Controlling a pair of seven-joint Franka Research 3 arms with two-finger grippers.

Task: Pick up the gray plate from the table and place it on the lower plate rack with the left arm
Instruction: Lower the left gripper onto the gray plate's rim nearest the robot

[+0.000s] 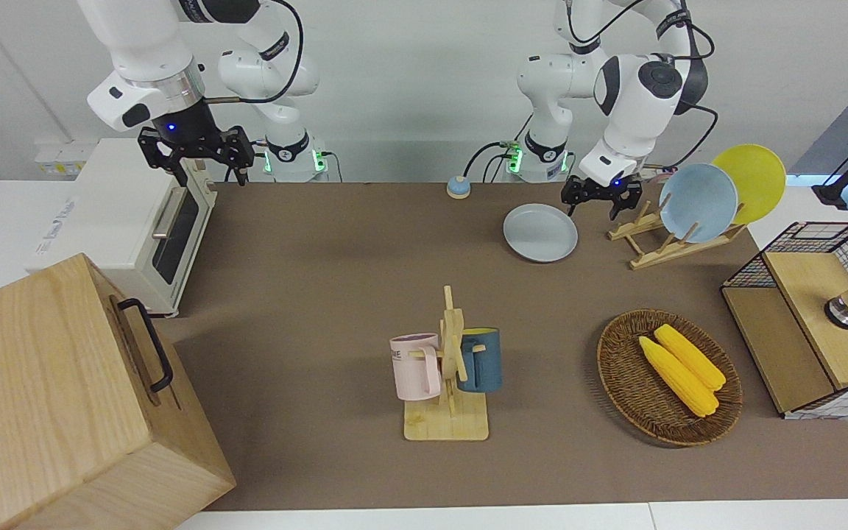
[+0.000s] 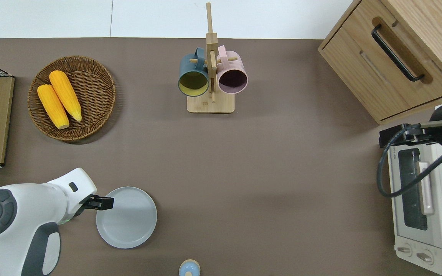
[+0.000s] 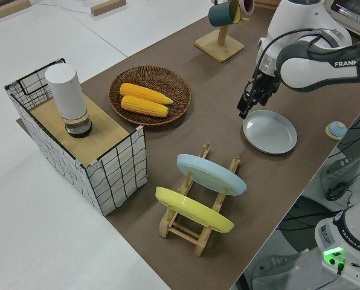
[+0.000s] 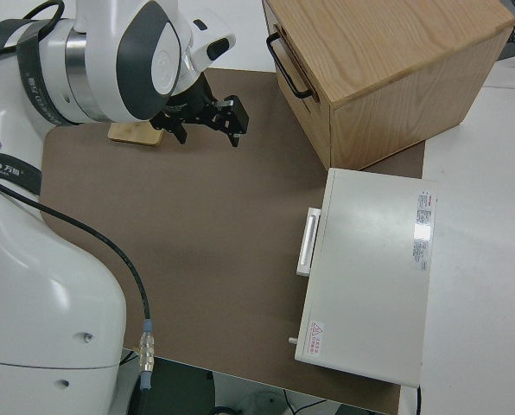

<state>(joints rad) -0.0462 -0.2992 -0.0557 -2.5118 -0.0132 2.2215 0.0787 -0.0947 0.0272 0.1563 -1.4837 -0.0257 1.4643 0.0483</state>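
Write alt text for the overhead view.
The left gripper hangs over the rim of the gray plate lying flat on the brown table. Farther from the robots are a corn basket and a mug stand.

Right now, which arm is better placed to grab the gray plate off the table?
The left arm. Its pincer hangs over the rim of the gray plate, fingers open, with the plate rack just beside. The right arm is parked at the table's opposite end.
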